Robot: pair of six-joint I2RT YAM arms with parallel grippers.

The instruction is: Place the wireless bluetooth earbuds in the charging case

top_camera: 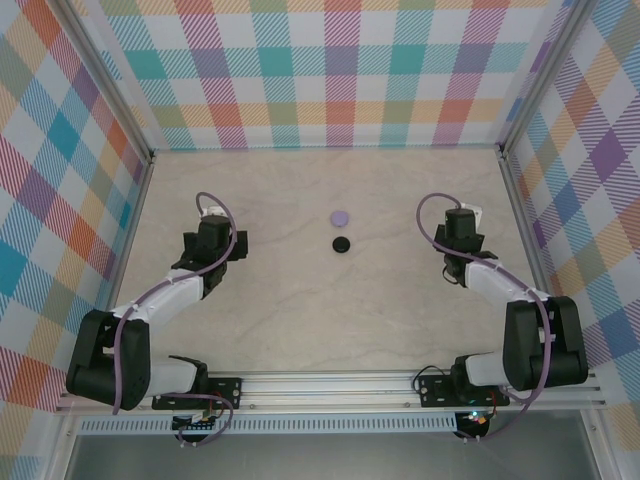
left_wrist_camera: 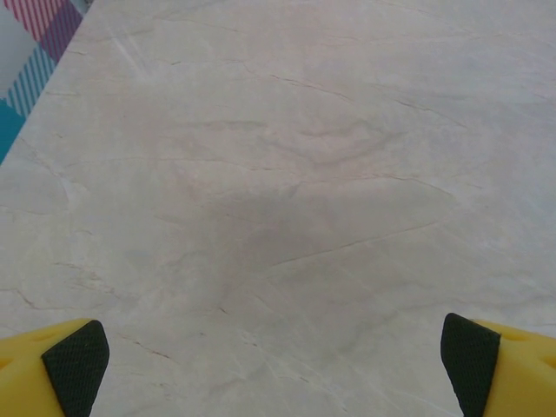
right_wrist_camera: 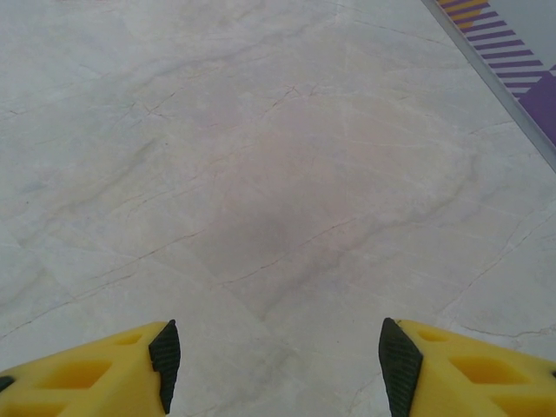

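Lavender puck, black puck beside it, between left claw and right claw — both released

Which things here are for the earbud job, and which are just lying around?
For the job: lavender puck and black puck, probably the charging cases; left gripper and right gripper, both open.
Just there: table, plaid walls, metal rail.

The pale, marble-veined tabletop carries two small round pucks near its middle, toward the far side. The lavender puck lies farther back, and the black puck sits just in front of it, close but not touching. In both wrist views the tabletop shows faint grey veining.
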